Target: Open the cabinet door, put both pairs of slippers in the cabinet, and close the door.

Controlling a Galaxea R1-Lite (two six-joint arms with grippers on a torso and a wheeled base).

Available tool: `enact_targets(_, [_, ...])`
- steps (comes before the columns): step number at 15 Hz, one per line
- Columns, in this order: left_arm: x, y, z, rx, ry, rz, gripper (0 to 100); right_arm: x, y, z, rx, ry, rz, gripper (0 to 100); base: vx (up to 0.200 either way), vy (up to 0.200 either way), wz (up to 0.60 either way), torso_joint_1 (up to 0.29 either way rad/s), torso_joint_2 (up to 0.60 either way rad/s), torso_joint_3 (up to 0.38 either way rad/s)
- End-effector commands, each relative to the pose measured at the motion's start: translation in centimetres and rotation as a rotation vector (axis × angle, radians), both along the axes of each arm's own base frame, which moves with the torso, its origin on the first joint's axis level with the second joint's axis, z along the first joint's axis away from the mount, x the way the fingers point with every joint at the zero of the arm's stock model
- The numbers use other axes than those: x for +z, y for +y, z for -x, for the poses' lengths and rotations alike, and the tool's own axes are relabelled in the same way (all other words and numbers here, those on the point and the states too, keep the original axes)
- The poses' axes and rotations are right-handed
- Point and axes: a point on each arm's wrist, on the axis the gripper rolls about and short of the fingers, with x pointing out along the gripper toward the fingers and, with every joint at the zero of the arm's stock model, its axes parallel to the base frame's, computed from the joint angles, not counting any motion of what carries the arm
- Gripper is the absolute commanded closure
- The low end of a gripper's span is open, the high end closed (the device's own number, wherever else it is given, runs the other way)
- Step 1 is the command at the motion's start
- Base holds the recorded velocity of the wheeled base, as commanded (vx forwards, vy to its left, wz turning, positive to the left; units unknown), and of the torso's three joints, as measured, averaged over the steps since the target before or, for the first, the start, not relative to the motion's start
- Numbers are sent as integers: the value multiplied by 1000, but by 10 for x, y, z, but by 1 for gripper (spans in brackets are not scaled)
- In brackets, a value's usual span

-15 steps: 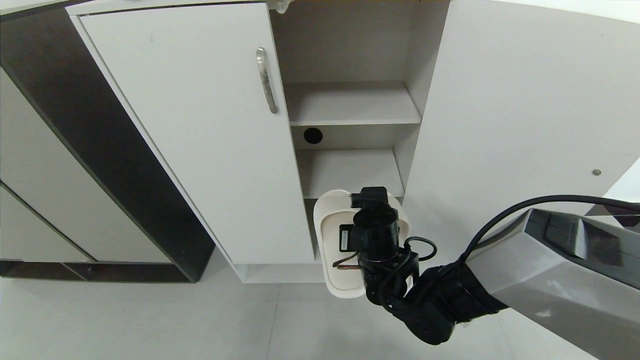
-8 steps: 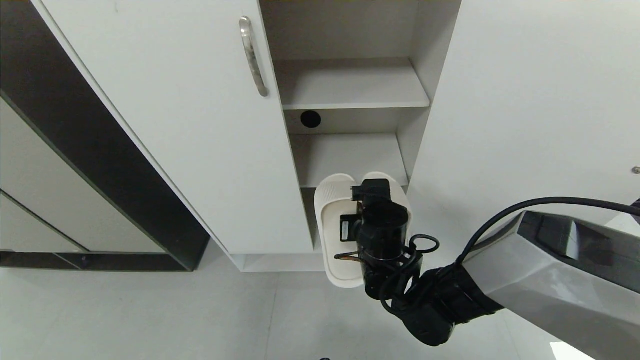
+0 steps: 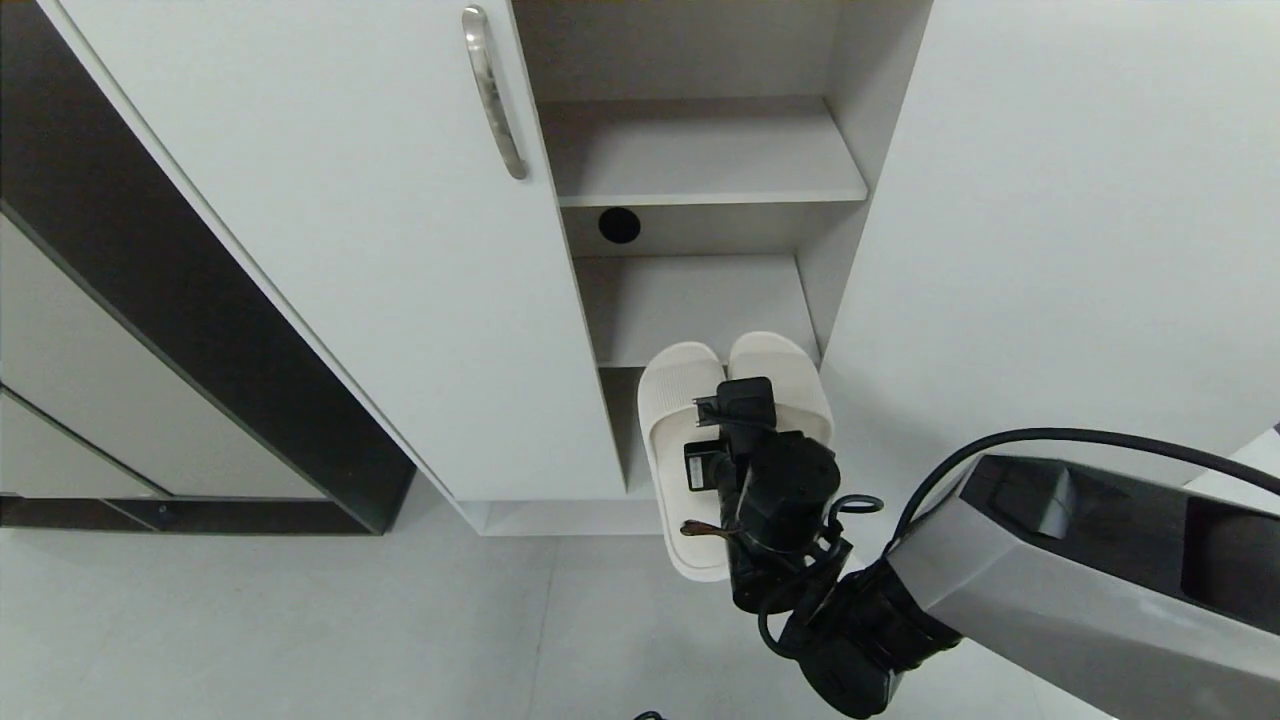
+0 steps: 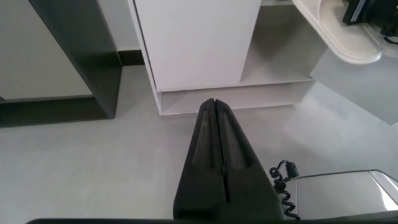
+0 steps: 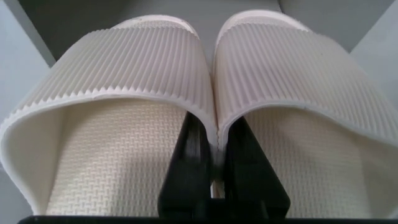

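Soft, even light falls from above, bright without harsh glare. In the head view the closed door (image 3: pixel 330 250) and the open cabinet door (image 3: pixel 1050 220) are flatly lit, and only the metal handle (image 3: pixel 488 92) carries a thin highlight. The shelves (image 3: pixel 700 150) darken toward the back, with the deepest shade in the compartment at the lower centre. The floor (image 3: pixel 300 620) shows faint, diffuse shadows. Wide-angle distortion makes the straight edges splay toward the upper corners. The grey arm shell (image 3: pixel 1050 600) has a dull sheen. In the right wrist view the slippers (image 5: pixel 205 93) are bright on their ribbed straps and shaded beneath them.
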Motion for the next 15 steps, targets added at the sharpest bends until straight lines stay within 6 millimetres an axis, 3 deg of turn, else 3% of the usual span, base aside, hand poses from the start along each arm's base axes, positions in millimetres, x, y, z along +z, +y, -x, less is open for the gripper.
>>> enact_targets(1, [0, 0, 0, 2, 2, 0, 100, -3, -2, -3, -6, 3, 5, 100, 200, 0, 0, 7, 2, -36])
enact_targets(11, [0, 0, 0, 2, 2, 1, 100, -2, 0, -1, 4, 4, -23, 100, 200, 0, 0, 1, 1, -4])
enact_targets(15, [0, 0, 0, 2, 0, 1, 100, -26, 7, 0, 27, 46, -65, 100, 0, 0, 0, 0, 0, 0])
